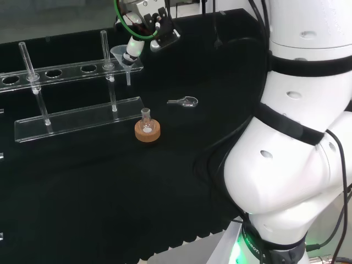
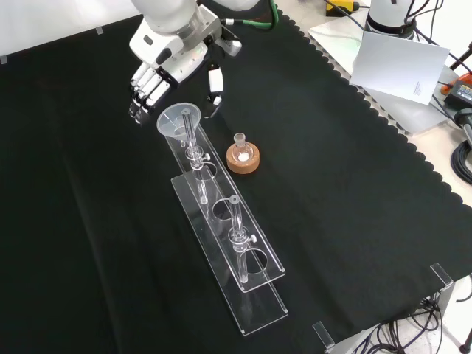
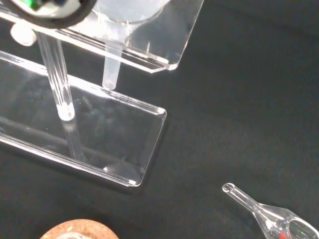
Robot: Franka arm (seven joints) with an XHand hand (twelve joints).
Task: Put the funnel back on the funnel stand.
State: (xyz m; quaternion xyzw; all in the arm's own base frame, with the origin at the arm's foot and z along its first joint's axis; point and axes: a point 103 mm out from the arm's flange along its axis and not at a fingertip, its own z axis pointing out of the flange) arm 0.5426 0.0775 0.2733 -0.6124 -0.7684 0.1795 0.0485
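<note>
The clear funnel (image 1: pixel 122 55) (image 2: pixel 175 120) sits in the end hole of the clear acrylic funnel stand (image 1: pixel 77 118) (image 2: pixel 228 243), its stem (image 3: pixel 110 74) hanging straight down through the upper shelf (image 3: pixel 164 55). My hand (image 1: pixel 144 25) (image 2: pixel 158 70) hovers just beyond that end of the stand. Its fingers (image 2: pixel 144 92) stand on one side of the funnel's rim and the thumb (image 2: pixel 215 85) on the other, with a gap to the glass in the front view. One fingertip (image 1: pixel 133 49) is very close to the rim in the head view. The hand is open.
A cork ring holding a small round flask (image 1: pixel 147 129) (image 2: pixel 243 157) stands beside the stand. A small clear glass piece (image 1: pixel 184 101) (image 3: pixel 269 214) lies on the cloth to the right in the head view. Two upright rods (image 2: pixel 237 236) rise from the stand.
</note>
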